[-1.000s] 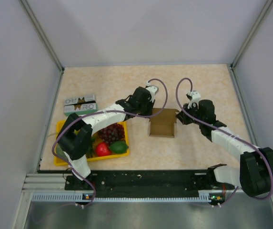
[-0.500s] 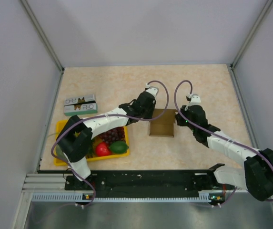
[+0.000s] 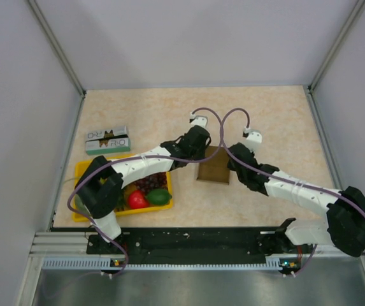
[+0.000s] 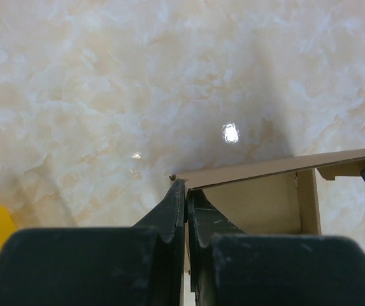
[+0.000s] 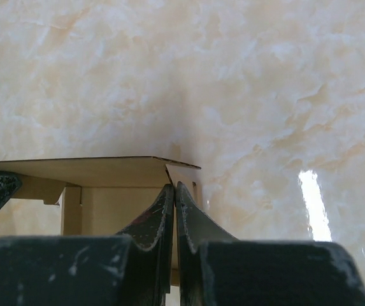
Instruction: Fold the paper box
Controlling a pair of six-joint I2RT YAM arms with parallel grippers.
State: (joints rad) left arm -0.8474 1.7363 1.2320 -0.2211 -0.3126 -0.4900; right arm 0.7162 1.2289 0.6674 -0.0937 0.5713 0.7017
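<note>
Cardboard is what you hold: the brown kraft paper box (image 3: 215, 167) stands mid-worktop (image 3: 278, 115), right of the yellow plastic tray (image 3: 153, 208). Left claw (image 4: 185, 210) and right claw (image 5: 173, 204) each pinch a side flap of the raised lid. It looks light and crease-prone, so grip near the corners.

right hand (image 5: 172, 199): my fingers are pressed together, pinching the right side flap of the box's lid.
paper box (image 5: 99, 171): brown cardboard; I see inside it, in front of a raised lid.
table (image 5: 265, 76): pale marbled, with a glare streak at right.
</note>
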